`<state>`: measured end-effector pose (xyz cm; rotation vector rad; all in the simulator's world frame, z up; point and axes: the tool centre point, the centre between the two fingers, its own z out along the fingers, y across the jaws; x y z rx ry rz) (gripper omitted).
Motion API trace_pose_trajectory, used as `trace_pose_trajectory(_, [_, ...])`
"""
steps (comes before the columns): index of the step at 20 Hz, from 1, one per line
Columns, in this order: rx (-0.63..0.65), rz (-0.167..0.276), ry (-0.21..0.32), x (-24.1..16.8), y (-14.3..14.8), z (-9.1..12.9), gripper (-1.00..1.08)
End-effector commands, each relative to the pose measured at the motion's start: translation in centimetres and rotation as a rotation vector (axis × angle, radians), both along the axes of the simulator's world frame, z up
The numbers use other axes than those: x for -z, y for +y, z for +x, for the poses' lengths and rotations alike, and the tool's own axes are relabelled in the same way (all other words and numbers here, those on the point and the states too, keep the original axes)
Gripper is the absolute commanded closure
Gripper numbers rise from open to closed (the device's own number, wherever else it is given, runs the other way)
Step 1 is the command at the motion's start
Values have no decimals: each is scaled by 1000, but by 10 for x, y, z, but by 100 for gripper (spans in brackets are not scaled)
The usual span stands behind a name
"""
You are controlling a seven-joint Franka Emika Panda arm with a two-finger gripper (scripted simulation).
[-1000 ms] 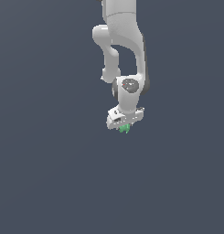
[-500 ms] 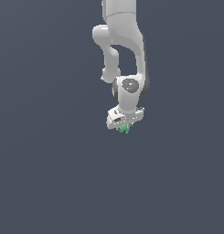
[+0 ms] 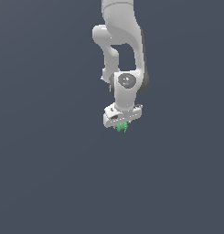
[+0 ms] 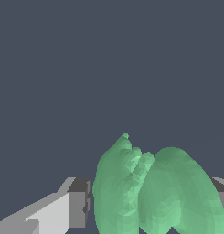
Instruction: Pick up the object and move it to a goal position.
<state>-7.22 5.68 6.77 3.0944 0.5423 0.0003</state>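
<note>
The object (image 3: pixel 122 126) is a small bright green lumpy item hanging just under the white gripper (image 3: pixel 122 124) near the middle of the exterior view. The gripper is shut on it, and only the lower lobes poke out below the gripper body. In the wrist view the object (image 4: pixel 154 192) fills the space between the two fingers (image 4: pixel 79 203), with its lobed green surface pressed against the grey pads on both sides. The white arm (image 3: pixel 125 50) reaches down from the top edge of the exterior view.
A plain dark blue-grey surface (image 3: pixel 49 173) fills the exterior view around the arm. No other objects, containers or goal marker show in either view.
</note>
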Motion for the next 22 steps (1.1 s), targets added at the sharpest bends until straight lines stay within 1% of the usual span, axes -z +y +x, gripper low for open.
trace_pose_trajectory(1, [0,0,-1,-15,-9,4,108])
trace_pose_trajectory(7, [0,1,-1,-62,-38,16,108])
trace_pose_trajectory(22, [0,3,-1,-208,-127,54,108])
